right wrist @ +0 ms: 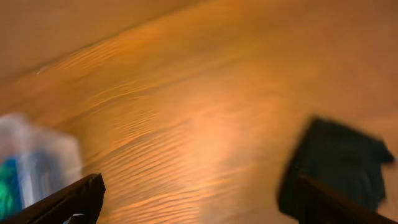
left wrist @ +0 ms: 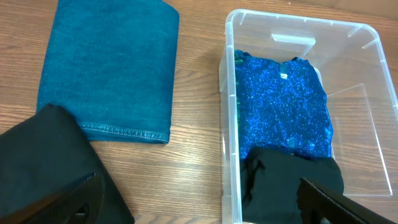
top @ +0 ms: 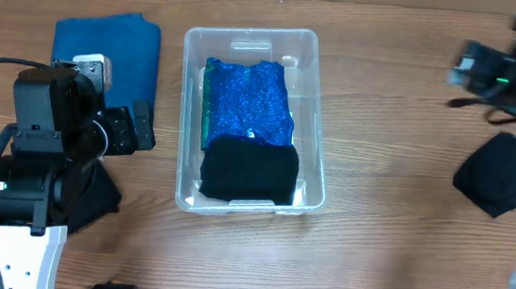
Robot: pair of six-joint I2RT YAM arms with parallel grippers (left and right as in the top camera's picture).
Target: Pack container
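Lying far L, teal towel (top: 105, 54): folded flat on the wood table (top: 370, 260), just L of the bin.
L-side black cloth (top: 96, 195): on the table by the L arm's base, near the towel's hemmed edge.
L gripper (left wrist: 199, 202): fingers spread wide, nothing betw them; hangs above the strip of table betw towel and bin.
Container (top: 185, 109): clear plastic bin, centre of table, upright, top open.
In the bin, far end: blue glitter fabric (top: 247, 106), covers most of the floor.
In the bin, near end: folded black garment (top: 248, 170), lapping over the glitter fabric's edge.
R-side black bundle (top: 492, 175): on the table, well R of the bin.
R gripper (right wrist: 199, 202): wrist view blurred, but fingers stand wide apart w/ nothing held; over bare wood betw bin and R-side bundle.
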